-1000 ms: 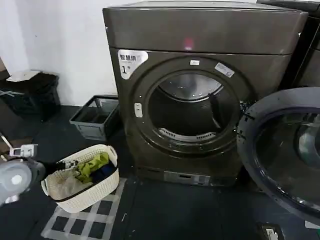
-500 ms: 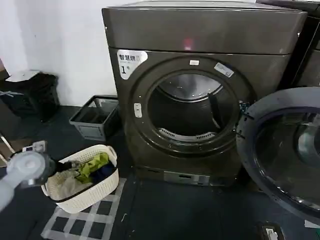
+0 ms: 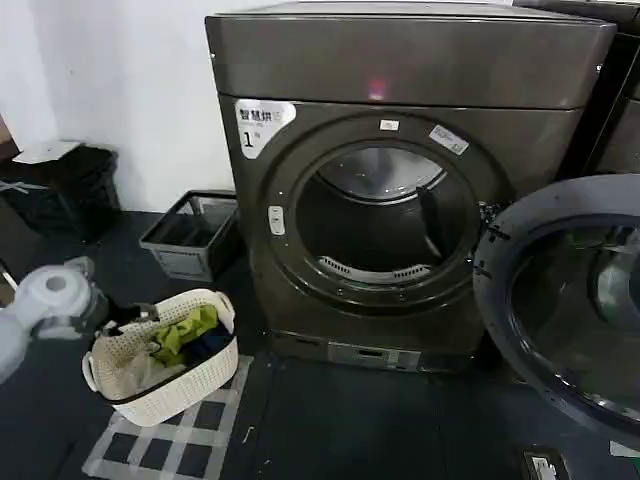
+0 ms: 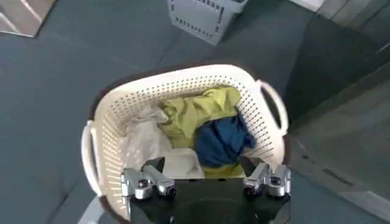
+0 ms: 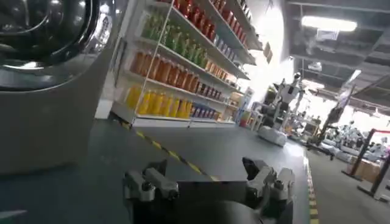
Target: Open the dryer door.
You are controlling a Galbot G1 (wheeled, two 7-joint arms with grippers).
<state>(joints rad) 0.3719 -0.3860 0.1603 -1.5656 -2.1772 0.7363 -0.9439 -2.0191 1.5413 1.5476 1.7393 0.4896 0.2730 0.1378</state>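
Note:
The dryer (image 3: 400,70), dark grey-brown with a white "1" sticker and a small pink light, stands in the middle of the head view. Its round drum opening (image 3: 385,225) is uncovered. The dryer door (image 3: 575,300) hangs swung out to the right, dark inner side and tinted glass facing me. My left gripper (image 4: 203,167) is open and holds nothing, hovering over a basket of clothes low at the left, far from the door. In the right wrist view my right gripper (image 5: 204,173) is open and empty, pointing out into the room.
A white laundry basket (image 3: 165,355) with yellow-green, blue and white clothes sits on a checked mat left of the dryer. A grey crate (image 3: 190,235) and a black bin (image 3: 60,190) stand by the wall. Another dark machine (image 3: 615,110) adjoins on the right. Shelves of bottles (image 5: 177,67) line the room.
My left arm has risen and shifted slightly at the lower left, staying over the basket. The dryer door has stayed swung open.

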